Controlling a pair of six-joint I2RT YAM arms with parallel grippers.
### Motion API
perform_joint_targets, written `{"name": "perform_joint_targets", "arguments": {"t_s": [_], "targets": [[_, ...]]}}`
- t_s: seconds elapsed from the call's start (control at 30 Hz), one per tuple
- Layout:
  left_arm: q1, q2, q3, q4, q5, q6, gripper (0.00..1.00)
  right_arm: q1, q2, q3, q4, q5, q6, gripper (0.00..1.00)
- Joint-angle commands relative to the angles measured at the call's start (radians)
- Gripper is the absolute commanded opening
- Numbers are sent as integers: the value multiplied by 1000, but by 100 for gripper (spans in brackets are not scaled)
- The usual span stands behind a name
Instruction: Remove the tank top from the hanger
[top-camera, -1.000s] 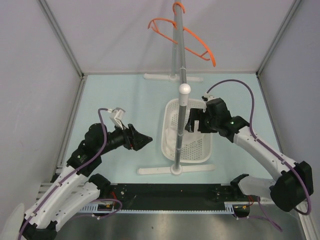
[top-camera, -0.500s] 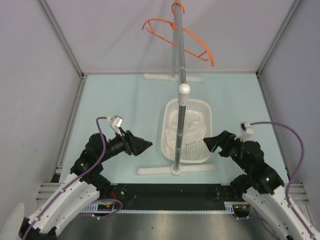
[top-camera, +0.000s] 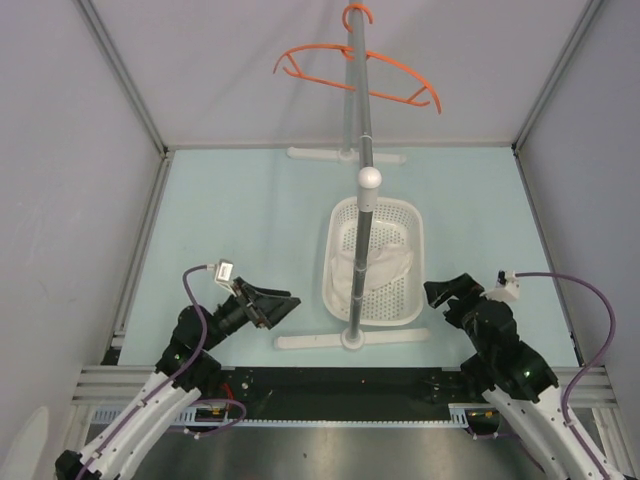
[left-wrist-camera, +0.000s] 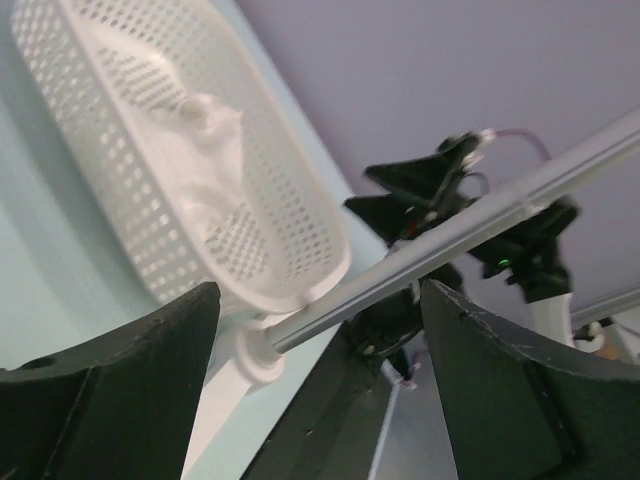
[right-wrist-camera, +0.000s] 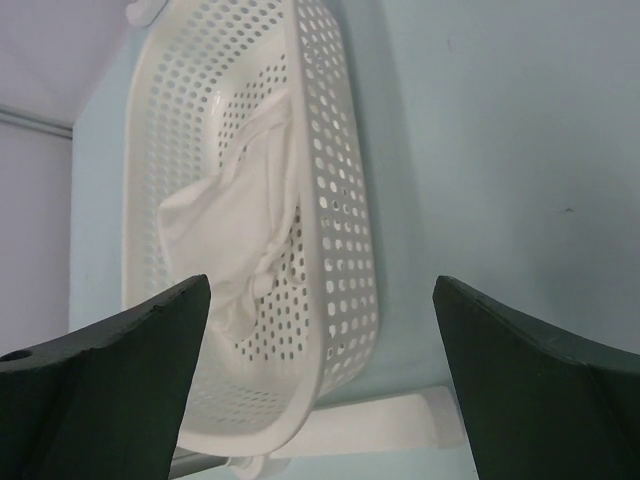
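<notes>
Inside the basket (top-camera: 420, 262), tank top (top-camera: 382, 268); hanger (top-camera: 400, 71) bare overhead; left tool (top-camera: 288, 301), right tool (top-camera: 447, 289) spread, outside its rim.

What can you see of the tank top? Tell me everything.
The tank top is a small white garment of thin, soft-looking fabric, crumpled into a loose heap with folds and a twisted end. It lies inside the white perforated basket, toward the near half, resting on the floor and against a side wall. Nothing else touches it.
</notes>
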Motion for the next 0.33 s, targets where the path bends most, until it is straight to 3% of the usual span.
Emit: {"name": "perform_joint_targets", "arguments": {"t_s": [0.0, 0.2, 0.3], "targets": [[-3, -132, -209, 269, -55, -171, 87, 4, -5, -48, 63, 66, 51, 100], [-4, -279, -238, 127, -82, -119, 89, 4, -13, -126, 117, 53, 61, 100], [-3, -281, -235, 81, -79, -112, 89, 5, -14, -163, 121, 51, 71, 100]]}}
